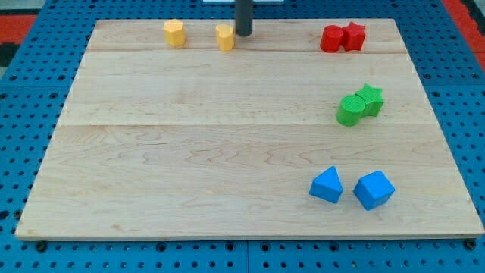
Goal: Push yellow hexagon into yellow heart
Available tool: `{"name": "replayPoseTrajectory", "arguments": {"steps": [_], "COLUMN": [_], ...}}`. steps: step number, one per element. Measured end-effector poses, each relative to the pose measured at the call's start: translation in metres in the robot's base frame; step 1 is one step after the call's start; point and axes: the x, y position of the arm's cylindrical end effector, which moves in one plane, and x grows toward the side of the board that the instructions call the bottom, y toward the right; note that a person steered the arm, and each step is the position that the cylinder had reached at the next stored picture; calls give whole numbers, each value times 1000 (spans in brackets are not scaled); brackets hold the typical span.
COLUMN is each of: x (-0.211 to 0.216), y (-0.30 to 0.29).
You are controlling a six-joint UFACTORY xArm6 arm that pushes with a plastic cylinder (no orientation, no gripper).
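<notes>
On the board (242, 152): eight small blocks lay on a pale wooden top, made of planks with fine grain and visible seams running across the view.
Yellow count: two, both near the view's top edge, left of centre.
Yellow hexagon (174, 33): the left one, a faceted upright prism with a flat top, standing well apart from every other colour.
Yellow heart (225, 36): the right one, a notch showing in its top face; a clear gap lay between it and the hexagon.
My tip (243, 34): a dark, smooth, round rod came down from the view's top, its end just beside the heart's right side; I could not tell whether it touched. It held nothing, being a bare rod, and stood on the far side of the heart from the hexagon.
Red count: two, touching, at the view's top right: a rounded red block (331, 39) and a red star (354, 36).
Green count: two, touching, at the right: a green cylinder (351, 110) and a green star (370, 99).
Blue count: two, slightly apart, at the lower right: a blue triangle (326, 185) and a blue cube (373, 189), tilted on its corner.
Surround: a blue pegboard (23, 91) with regular holes framed the board.
</notes>
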Motion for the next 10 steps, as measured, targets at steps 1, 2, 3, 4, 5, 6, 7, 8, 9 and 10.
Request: {"name": "replayPoseTrajectory", "arguments": {"steps": [1, 2, 3, 4, 5, 6, 7, 8, 9, 10], "x": [14, -23, -24, 15, 55, 86, 85, 66, 111, 119], "y": [-2, 1, -58, -66, -16, -16, -23, -43, -48, -37]}}
